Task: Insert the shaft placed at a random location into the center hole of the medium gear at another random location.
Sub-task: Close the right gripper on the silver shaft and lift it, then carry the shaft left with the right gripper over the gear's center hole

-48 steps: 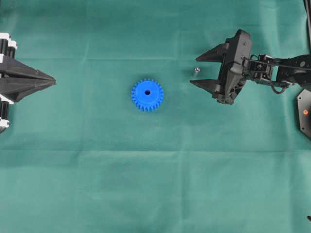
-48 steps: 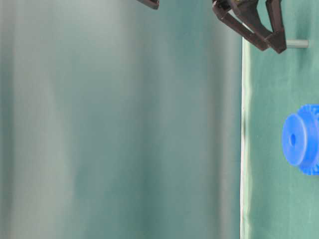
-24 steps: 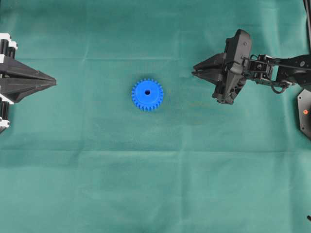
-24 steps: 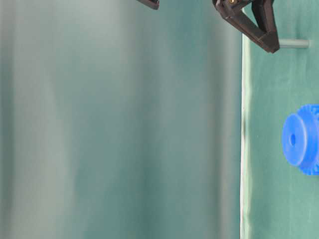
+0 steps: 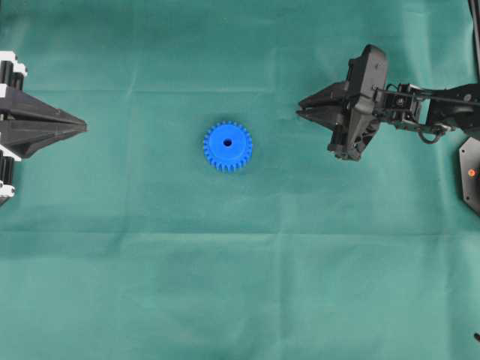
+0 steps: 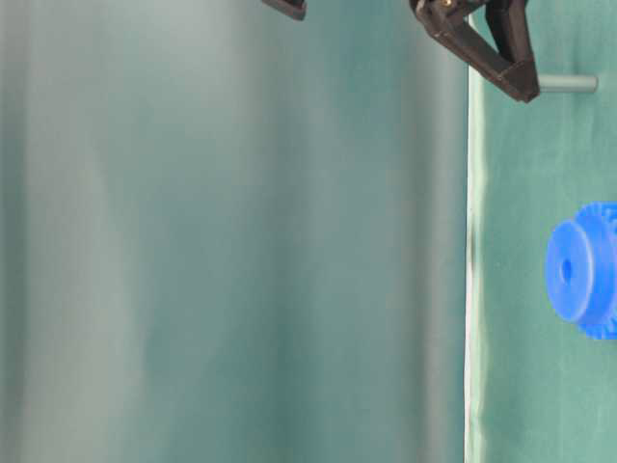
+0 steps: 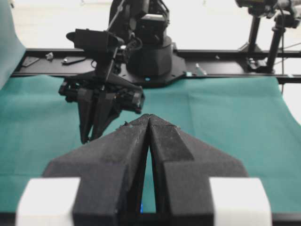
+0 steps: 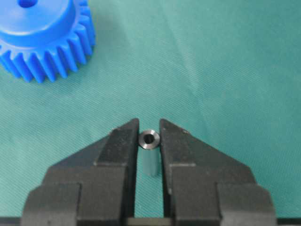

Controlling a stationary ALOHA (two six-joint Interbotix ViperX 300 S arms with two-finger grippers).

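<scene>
The medium gear (image 5: 227, 145), bright blue, lies flat on the green cloth with its center hole (image 5: 227, 142) facing up. It also shows in the right wrist view as the gear (image 8: 42, 37) at top left. My right gripper (image 5: 300, 114) is to the right of the gear, shut on the shaft (image 8: 150, 140), a small silvery pin standing upright between the fingertips. In the table-level view the shaft (image 6: 569, 84) sticks out past the fingertips towards the cloth. My left gripper (image 5: 84, 126) rests shut at the left edge, holding nothing.
A black base plate (image 5: 471, 176) with an orange dot sits at the right edge. The right arm's base and a black rail (image 7: 150, 61) stand at the far side in the left wrist view. Green cloth covers the table.
The right gripper's jaws have closed on the shaft, which stood free between them a second ago. Nothing has moved in the last half second. The left arm is still.
</scene>
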